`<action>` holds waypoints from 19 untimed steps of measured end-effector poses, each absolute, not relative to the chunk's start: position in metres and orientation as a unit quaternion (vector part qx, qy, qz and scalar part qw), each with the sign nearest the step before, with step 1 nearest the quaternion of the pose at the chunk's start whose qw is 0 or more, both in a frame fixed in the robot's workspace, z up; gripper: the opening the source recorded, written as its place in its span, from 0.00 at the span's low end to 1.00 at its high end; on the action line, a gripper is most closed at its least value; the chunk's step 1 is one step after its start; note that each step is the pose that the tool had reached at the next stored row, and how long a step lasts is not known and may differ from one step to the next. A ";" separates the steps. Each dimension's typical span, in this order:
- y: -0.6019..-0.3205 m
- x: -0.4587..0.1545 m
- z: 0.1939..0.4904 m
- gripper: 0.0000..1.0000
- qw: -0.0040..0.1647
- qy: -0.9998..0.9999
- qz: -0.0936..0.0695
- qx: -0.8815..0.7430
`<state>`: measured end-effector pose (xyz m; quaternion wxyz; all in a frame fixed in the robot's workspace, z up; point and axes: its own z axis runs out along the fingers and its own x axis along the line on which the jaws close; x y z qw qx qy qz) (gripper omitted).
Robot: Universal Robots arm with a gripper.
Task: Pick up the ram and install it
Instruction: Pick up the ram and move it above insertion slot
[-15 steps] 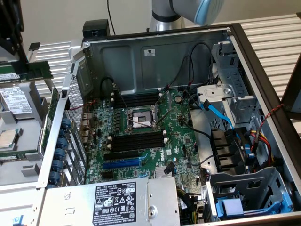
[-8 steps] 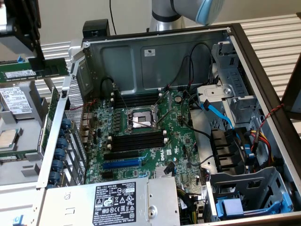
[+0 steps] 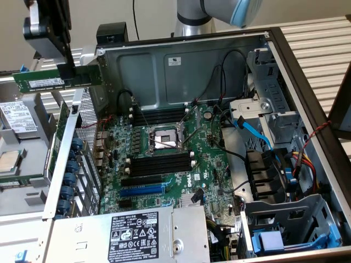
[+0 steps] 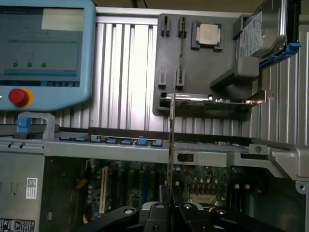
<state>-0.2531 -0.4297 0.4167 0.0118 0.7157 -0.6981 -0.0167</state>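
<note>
My gripper (image 3: 66, 73) is shut on the ram (image 3: 41, 82), a long green stick with a pale label. It holds the stick level in the air, above the exterior view's left wall of the open computer case (image 3: 181, 60). In the wrist view the ram (image 4: 172, 140) shows edge-on as a thin line rising from between the black fingers (image 4: 161, 210) of the gripper (image 4: 172, 205). On the green motherboard (image 3: 208, 164) lie black memory slots (image 3: 159, 164), with more (image 3: 159, 116) beyond the CPU socket (image 3: 163, 138). A blue slot (image 3: 141, 191) lies nearer the front.
A grey tray (image 4: 193, 82) outside the case carries a CPU (image 3: 11, 160) and a hard drive (image 3: 19, 115). A power supply (image 3: 137, 235) sits at the case's front. Cables and drive bays (image 3: 274, 181) fill the exterior view's right. A teach pendant (image 4: 43, 48) lies left of the tray in the wrist view.
</note>
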 end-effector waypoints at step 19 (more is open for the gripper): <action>-0.402 -0.177 0.411 0.13 0.012 -0.698 -0.017 0.716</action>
